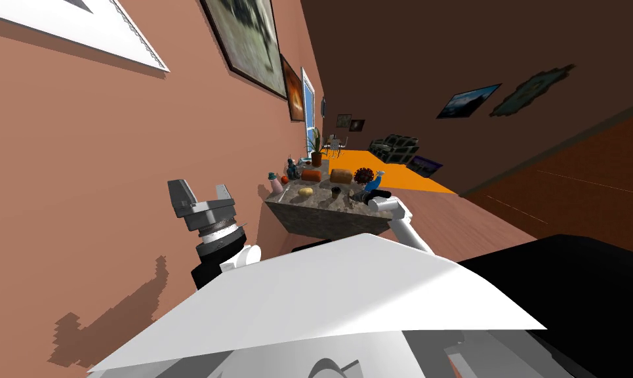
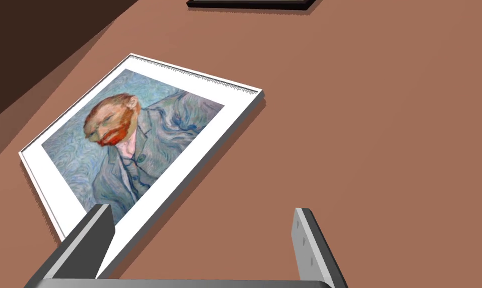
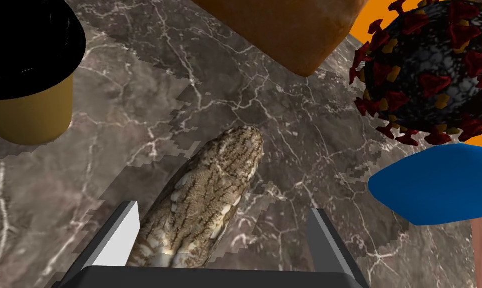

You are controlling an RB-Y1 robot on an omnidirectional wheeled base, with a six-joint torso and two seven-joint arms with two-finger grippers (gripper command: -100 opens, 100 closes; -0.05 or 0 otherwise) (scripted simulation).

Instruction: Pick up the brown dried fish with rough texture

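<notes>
The brown dried fish (image 3: 205,200), rough and scaly, lies on the dark marble tabletop (image 3: 135,125). My right gripper (image 3: 222,235) is open and low over it, its fingers on either side of the fish's near end, with the fish closer to one finger (image 3: 117,232). In the head view the right gripper (image 1: 367,195) sits at the table's (image 1: 321,220) near right part. My left gripper (image 1: 200,197) is raised beside the wall, its fingers (image 2: 309,240) open and holding nothing.
Around the fish stand a tan cup with a black top (image 3: 30,75), a brown loaf (image 3: 289,25), a dark spiky ball with red studs (image 3: 434,75) and a blue object (image 3: 434,185). More small items and a potted plant (image 1: 316,154) fill the table's far end.
</notes>
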